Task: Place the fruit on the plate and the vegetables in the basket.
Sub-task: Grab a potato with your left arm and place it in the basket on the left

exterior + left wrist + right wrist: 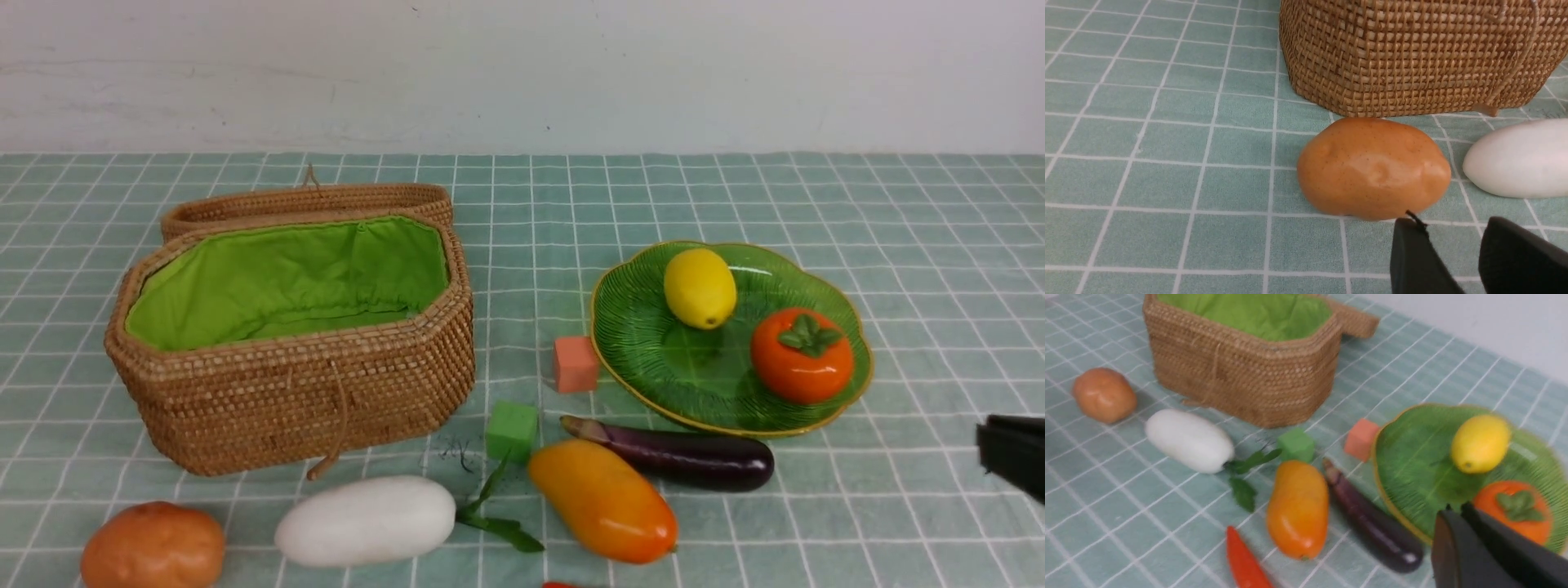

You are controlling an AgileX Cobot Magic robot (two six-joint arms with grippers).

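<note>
On the plate: I see the lemon (700, 287) and the persimmon (802, 355) resting apart on the green leaf-ribbed plate (653, 343).
Beside the plate: I see the mango (602, 500) lying on the checked tablecloth (898, 245), on the plate's near side, just beside the eggplant (686, 457).
Eggplant: it lies along the plate's near rim, between plate and mango.
Basket: I read the basket (326, 392) as open, with the lid (306, 204) tipped back behind it and the green lining exposed.
Radish: the radish (365, 521) lies on the cloth in front of the basket, its leaves towards the mango.
Potato: the potato (153, 547) sits left of the radish, apart from it.
Red pepper: the red pepper lies on the cloth, nearer me than the mango.
Cubes: the pink cube (575, 364) is just beside the plate's left rim; the green cube (512, 429) sits between basket and mango.
Left gripper: I see the left gripper (1451, 228) spread, with nothing between its fingers, low and just beside the potato; I cannot tell whether it touches.
Right gripper: the right gripper (1455, 510) is pressed together and holds nothing, off to the right of the eggplant.
</note>
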